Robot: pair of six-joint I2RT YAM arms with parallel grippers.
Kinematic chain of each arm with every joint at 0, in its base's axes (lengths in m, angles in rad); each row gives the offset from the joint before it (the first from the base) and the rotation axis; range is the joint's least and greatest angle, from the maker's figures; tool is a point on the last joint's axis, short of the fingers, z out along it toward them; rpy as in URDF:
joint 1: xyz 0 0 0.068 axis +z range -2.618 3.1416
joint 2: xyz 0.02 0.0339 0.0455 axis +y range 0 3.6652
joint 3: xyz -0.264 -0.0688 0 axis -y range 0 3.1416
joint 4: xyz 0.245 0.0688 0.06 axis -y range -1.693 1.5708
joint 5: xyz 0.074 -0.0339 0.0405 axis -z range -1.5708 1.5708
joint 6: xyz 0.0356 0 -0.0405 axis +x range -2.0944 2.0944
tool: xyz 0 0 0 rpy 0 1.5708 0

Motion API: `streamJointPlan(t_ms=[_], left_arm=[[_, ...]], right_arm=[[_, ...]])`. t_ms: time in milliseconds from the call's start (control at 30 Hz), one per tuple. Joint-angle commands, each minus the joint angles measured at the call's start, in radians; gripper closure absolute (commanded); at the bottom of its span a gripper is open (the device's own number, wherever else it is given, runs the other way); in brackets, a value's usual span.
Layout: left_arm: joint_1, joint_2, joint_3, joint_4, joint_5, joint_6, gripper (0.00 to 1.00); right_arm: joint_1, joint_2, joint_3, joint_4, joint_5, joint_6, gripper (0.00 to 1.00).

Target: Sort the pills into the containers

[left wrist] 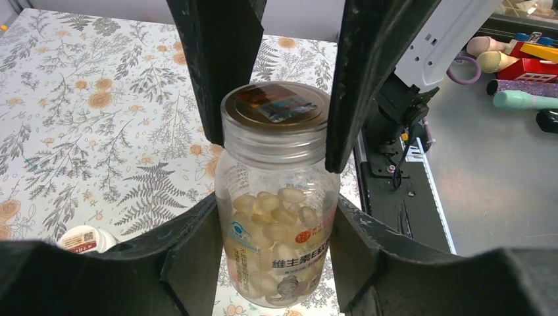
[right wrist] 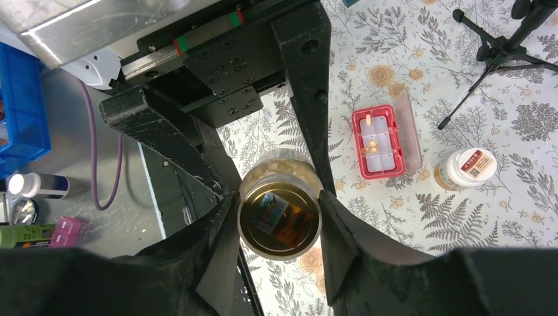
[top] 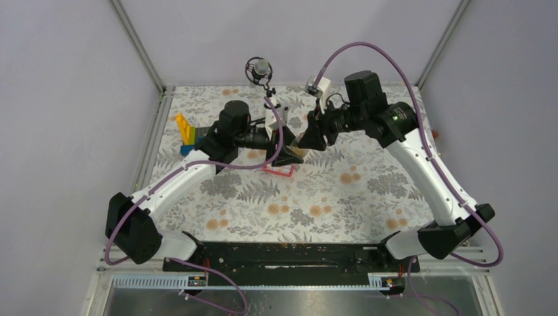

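My left gripper (left wrist: 276, 257) is shut on the body of the clear yellowish bottle (left wrist: 276, 224), which is full of pale pills (left wrist: 273, 207). My right gripper (right wrist: 279, 227) comes from the other side, and its fingers (left wrist: 217, 72) press both sides of the bottle's cap (right wrist: 279, 217). In the top view the two grippers meet over the cloth at the bottle (top: 298, 150). The pink compartment box (right wrist: 374, 141) lies open below with a few orange pills (right wrist: 370, 146) in it. The white-capped bottle (right wrist: 467, 168) stands beside it.
A toy-brick block (top: 186, 131) sits at the far left of the flowered cloth. A small microphone stand (top: 260, 69) is at the back middle, its tripod legs (right wrist: 500, 46) near the pink box. The black base rail (top: 283, 253) runs along the near edge.
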Motion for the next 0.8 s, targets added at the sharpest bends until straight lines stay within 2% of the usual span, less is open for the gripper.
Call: streamJointPlan(t_ms=[0, 100, 233, 400, 433, 467, 567, 600, 700, 767], left_arm=[[-0.004, -0.004, 0.035, 0.014, -0.01, 0.052, 1.0], [-0.005, -0.009, 0.023, 0.031, -0.085, 0.056, 1.0], [-0.005, -0.021, -0.007, 0.084, -0.186, 0.051, 1.0], [-0.006, -0.04, -0.063, 0.172, -0.291, 0.04, 1.0], [-0.007, -0.044, -0.073, 0.179, -0.308, 0.04, 1.0], [-0.006, -0.046, -0.079, 0.182, -0.317, 0.04, 1.0], [-0.007, -0.049, -0.088, 0.179, -0.323, 0.042, 1.0], [-0.006, -0.052, -0.091, 0.177, -0.325, 0.04, 1.0], [-0.006, -0.056, -0.095, 0.171, -0.315, 0.038, 1.0], [-0.006, -0.057, -0.096, 0.166, -0.295, 0.035, 1.0]], right_arm=[[-0.007, 0.006, 0.043, 0.05, 0.067, 0.057, 0.69], [0.005, 0.009, -0.007, 0.172, 0.154, 0.214, 0.7], [0.067, 0.028, -0.054, 0.282, 0.398, 0.422, 0.7], [0.088, 0.064, -0.034, 0.26, 0.669, 0.791, 0.72], [0.088, 0.063, -0.029, 0.253, 0.706, 0.833, 0.68], [0.087, 0.056, -0.026, 0.258, 0.711, 0.851, 0.57], [0.086, 0.022, -0.038, 0.317, 0.64, 0.765, 0.15], [0.08, 0.004, -0.054, 0.354, 0.584, 0.705, 0.11], [0.012, -0.052, -0.119, 0.439, 0.36, 0.607, 0.1], [-0.048, -0.075, -0.163, 0.49, 0.157, 0.551, 0.16]])
